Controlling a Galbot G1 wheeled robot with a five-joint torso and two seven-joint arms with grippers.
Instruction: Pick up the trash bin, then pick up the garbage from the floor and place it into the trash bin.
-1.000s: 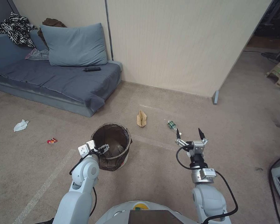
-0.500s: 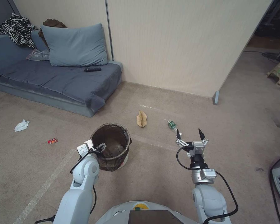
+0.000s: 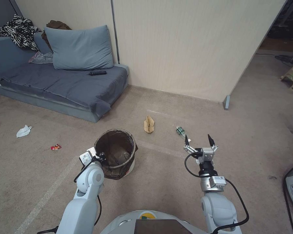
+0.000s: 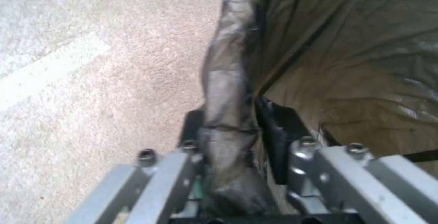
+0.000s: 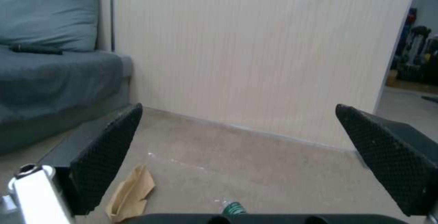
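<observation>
Left wrist view: left claw (image 4: pixel 237 138) pinching trash bin (image 4: pixel 228 80) rim.

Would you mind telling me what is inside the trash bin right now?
The trash bin shows its dark brown liner and what looks like something pale at the bottom. The near wall hides the rest; the left gripper clamps its rim.

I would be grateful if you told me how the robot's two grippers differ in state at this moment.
The left gripper is shut on the trash bin rim, one finger inside the liner and one outside; the right gripper is open and holds nothing. The left sits at the bin, the right hangs over bare floor near the bottle. The left slants down, the right points forward.
</observation>
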